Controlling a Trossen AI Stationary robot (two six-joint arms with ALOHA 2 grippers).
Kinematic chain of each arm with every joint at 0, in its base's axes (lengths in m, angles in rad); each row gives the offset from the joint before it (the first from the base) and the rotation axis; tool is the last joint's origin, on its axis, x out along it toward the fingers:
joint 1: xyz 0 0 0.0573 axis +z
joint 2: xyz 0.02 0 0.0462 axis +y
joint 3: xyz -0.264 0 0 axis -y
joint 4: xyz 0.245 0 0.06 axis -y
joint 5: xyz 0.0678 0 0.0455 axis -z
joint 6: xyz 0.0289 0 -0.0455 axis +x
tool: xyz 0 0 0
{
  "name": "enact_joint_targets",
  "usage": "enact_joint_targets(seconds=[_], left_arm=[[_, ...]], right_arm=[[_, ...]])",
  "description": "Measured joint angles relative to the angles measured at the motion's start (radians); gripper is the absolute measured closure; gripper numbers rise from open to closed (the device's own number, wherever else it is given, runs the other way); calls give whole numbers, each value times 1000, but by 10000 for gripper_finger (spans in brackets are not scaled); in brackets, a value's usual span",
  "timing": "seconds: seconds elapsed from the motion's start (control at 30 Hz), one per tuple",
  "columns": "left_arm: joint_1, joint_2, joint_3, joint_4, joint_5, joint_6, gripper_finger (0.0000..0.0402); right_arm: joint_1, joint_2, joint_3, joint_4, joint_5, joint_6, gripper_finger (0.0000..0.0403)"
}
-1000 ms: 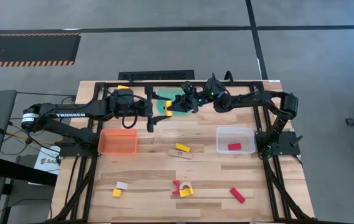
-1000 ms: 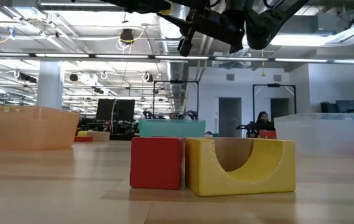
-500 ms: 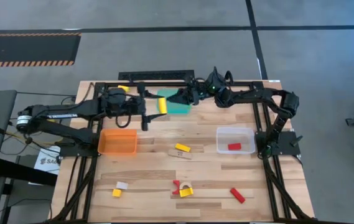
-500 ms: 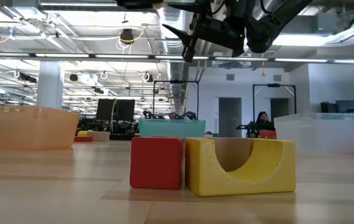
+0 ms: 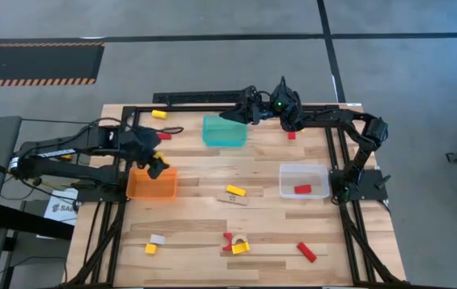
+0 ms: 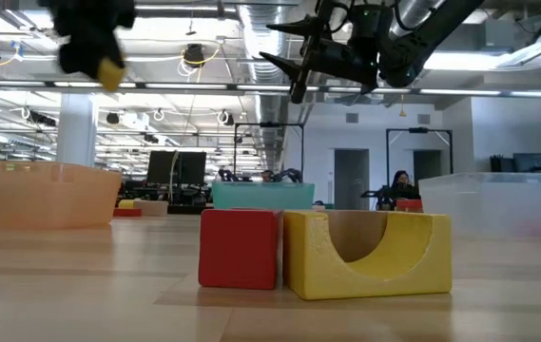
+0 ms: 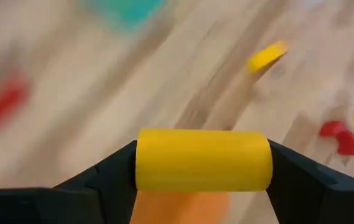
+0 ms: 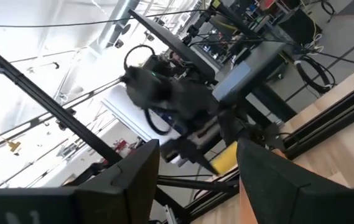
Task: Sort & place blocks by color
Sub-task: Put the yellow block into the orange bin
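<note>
Yellow block (image 7: 203, 158) pinched between left gripper (image 7: 203, 163) fingers, held in the air above orange bin (image 5: 151, 185). Right gripper (image 8: 196, 163) fingers spread, nothing between them, raised near teal bin (image 5: 224, 131).

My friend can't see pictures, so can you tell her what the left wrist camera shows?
The left hand grips a yellow cylinder-shaped block between its two dark fingers, just above the translucent orange plastic bin. Behind it, blurred, the wooden table holds scattered red and yellow blocks.
</note>
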Motion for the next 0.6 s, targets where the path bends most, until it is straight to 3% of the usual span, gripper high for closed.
enact_joint_targets(seconds=[0.13,0.23,0.43,0.6], left_arm=[[-2,18,-2,-208,74,-374,136],[-33,33,-1,-286,76,-563,136],[-85,90,-3,-292,-45,-720,138],[-145,154,-90,-227,-53,-777,136]], right_arm=[[-2,0,0,-2,0,-3,170],[3,0,0,-4,0,-12,170],[19,0,0,-8,-11,-15,170],[26,0,0,-3,-38,-15,170]])
